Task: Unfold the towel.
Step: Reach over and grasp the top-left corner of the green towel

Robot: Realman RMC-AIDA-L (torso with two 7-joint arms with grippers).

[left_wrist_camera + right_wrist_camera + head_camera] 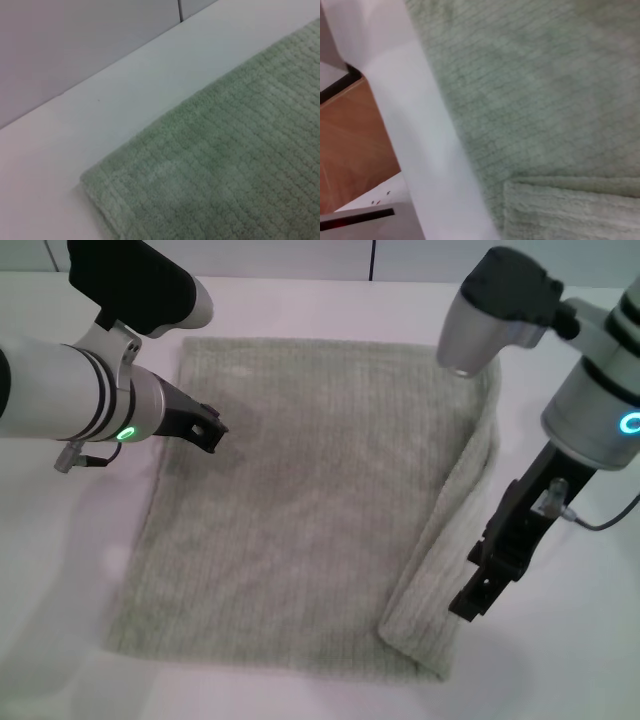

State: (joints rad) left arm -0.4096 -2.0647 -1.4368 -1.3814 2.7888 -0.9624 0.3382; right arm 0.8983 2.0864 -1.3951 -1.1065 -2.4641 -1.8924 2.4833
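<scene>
The pale grey-green towel [310, 510] lies spread on the white table [60, 590]. Its right edge is folded over in a narrow strip [450, 540] that runs from the far right corner to the near right corner. My left gripper [208, 427] hangs over the towel's far left part, near its left edge. My right gripper [490, 585] hangs just right of the folded strip, near its front end. The left wrist view shows a towel corner [107, 195] on the table. The right wrist view shows the towel [530, 90] and the folded layer's corner [560, 210].
A wall runs along the table's far edge [370, 265]. In the right wrist view the table's edge [420, 150] drops off to a wooden floor [355, 145]. Bare table lies left and right of the towel.
</scene>
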